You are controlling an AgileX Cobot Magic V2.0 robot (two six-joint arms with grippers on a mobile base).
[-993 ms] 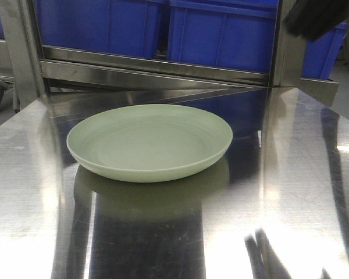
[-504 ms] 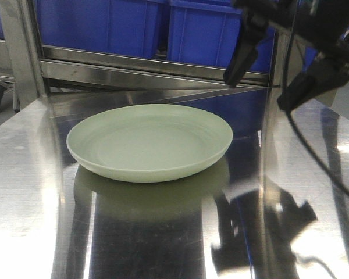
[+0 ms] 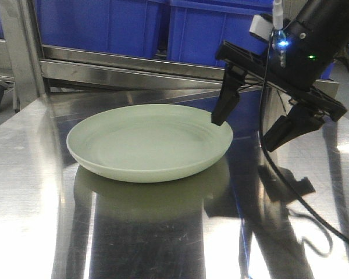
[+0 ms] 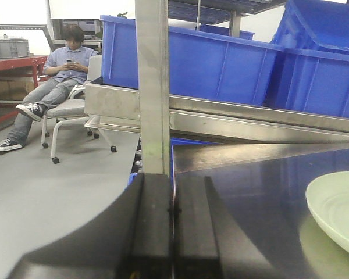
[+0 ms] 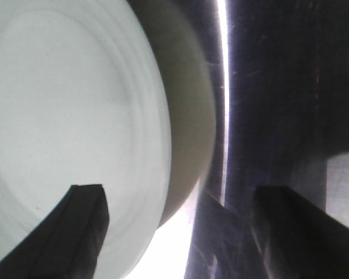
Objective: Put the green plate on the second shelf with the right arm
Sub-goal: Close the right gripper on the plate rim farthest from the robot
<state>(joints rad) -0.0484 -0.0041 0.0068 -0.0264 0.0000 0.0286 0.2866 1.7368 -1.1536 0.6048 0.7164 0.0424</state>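
Right tool (image 3: 246, 131) hanging wide open, straddling right rim of plate (image 3: 145, 142). Plate sitting on desk (image 3: 35, 192). Left tool (image 4: 173, 192) sitting closed, apart from plate.

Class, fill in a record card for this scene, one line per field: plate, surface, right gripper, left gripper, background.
Plate: green plate, upright, lying flat on the table, not lifted
Surface: stainless steel table, reflective
Right gripper: right gripper, open, one finger over the plate's right rim, the other outside it
Left gripper: left gripper, shut, holding nothing
Background: blue crates on a steel shelf
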